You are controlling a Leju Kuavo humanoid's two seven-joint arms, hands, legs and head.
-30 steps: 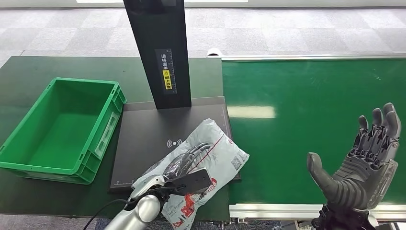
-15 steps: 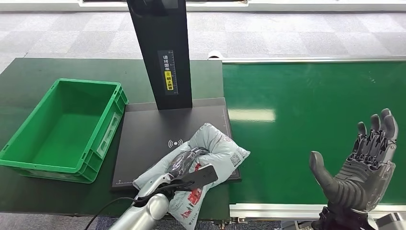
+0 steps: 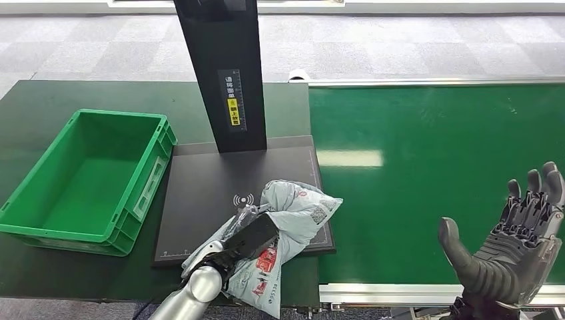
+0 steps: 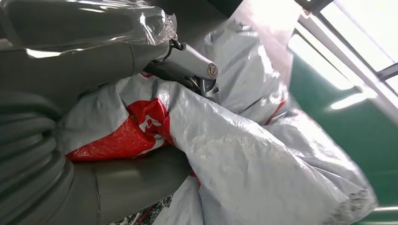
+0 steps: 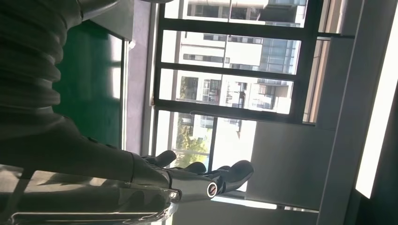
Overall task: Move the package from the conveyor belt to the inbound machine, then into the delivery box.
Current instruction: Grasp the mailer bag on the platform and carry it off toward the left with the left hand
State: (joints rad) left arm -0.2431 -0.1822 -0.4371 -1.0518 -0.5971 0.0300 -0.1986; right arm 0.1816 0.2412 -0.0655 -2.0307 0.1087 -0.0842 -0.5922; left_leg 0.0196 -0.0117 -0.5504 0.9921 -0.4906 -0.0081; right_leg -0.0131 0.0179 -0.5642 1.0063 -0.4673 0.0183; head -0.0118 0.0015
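Package (image 3: 286, 223) lies bunched on the black scanner plate (image 3: 206, 180), clutched in my left hand (image 3: 250, 233). The green box (image 3: 143, 190) sits to its left. My right hand (image 3: 513, 250) hovers, fingers spread, holding nothing.

One package (image 3: 293, 217), one green crate (image 3: 86, 177), one scanner machine (image 3: 220, 73), two hands (image 3: 250, 233) (image 3: 516, 250)

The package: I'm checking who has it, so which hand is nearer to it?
Left. The left hand grips the package on the inbound machine; the right hand hangs open over the conveyor belt, well apart.
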